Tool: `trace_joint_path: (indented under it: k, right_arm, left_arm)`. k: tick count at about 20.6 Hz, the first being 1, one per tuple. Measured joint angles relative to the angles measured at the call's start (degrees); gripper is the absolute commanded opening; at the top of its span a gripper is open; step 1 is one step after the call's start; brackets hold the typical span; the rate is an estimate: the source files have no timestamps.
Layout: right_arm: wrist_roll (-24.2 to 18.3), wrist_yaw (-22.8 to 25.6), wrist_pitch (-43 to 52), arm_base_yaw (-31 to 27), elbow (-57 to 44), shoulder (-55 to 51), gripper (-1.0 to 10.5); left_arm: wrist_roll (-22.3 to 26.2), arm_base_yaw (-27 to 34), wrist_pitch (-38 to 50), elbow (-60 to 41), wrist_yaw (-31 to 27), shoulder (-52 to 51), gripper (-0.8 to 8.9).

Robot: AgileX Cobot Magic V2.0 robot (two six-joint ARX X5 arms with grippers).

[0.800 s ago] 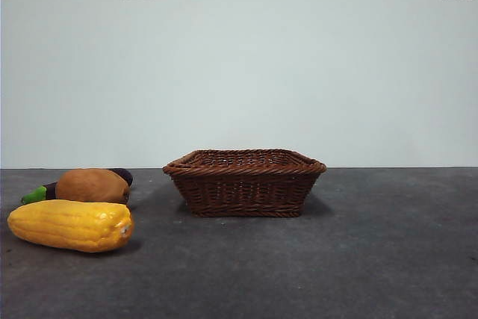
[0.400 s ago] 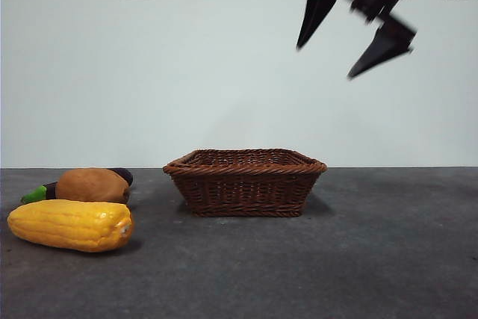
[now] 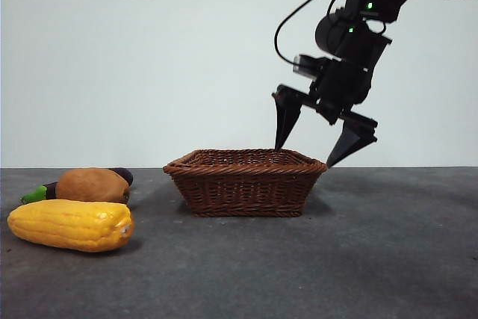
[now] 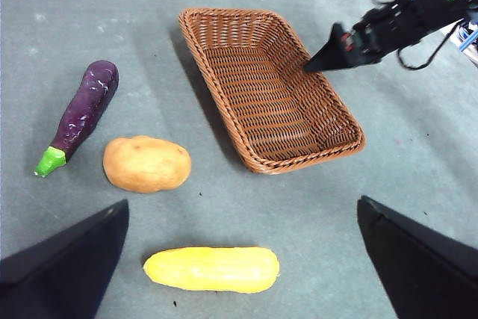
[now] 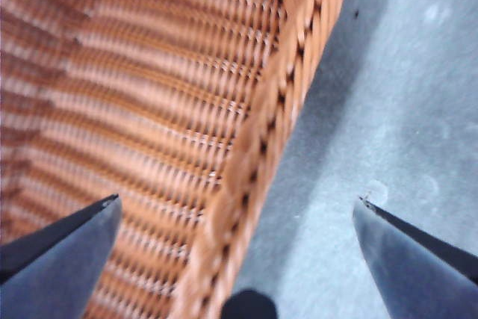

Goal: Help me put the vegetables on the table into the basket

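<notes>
Steadying the basket: right pincer spread wide astride its rim, clamping next; left pincer released above.

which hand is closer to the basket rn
Right. The right hand hangs open astride the basket rim at one side; the left hand sits high and back, over the corn.

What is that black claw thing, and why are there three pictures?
It is a robot with two arms, each ending in a two-jawed gripper. One picture looks across the table from the front; the other two come from cameras on the wrists. On the table lie a corn cob, a potato, an eggplant and a basket. The right gripper hangs open over the basket's rim. The left gripper is open too, high above the vegetables. Nothing is held.
</notes>
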Motion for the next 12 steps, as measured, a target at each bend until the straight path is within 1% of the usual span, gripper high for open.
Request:
trace_joint_path:
  k: [2, 3, 4, 7, 9, 12]
  right_arm:
    - [0.5, 0.4, 1.3, 0.0, 0.1, 1.4, 4.9]
    - [0.9, 0.4, 1.6, 0.0, 0.1, 1.9, 4.9]
    - [1.1, 0.4, 1.7, 0.0, 0.2, 2.5, 4.6]
    - [1.7, 0.4, 1.9, 0.3, 0.2, 3.7, 2.8]
    - [2.1, 0.4, 2.6, 0.8, 0.2, 3.8, 1.2]
    - [2.5, 0.3, 2.8, 1.2, 0.2, 3.8, -0.1]
  left_arm:
    - [0.0, 0.0, 0.0, 0.0, 0.0, 0.2, 6.32]
    - [0.0, 0.0, 0.0, 0.0, 0.0, 0.3, 6.31]
    - [0.0, 0.0, 0.0, 0.0, 0.0, 0.5, 6.28]
    - [0.0, 0.0, 0.0, 0.0, 0.0, 1.0, 6.28]
    - [0.0, 0.0, -0.1, 0.0, 0.0, 1.5, 6.28]
    - [0.0, 0.0, -1.4, 0.0, -0.3, 2.0, 6.28]
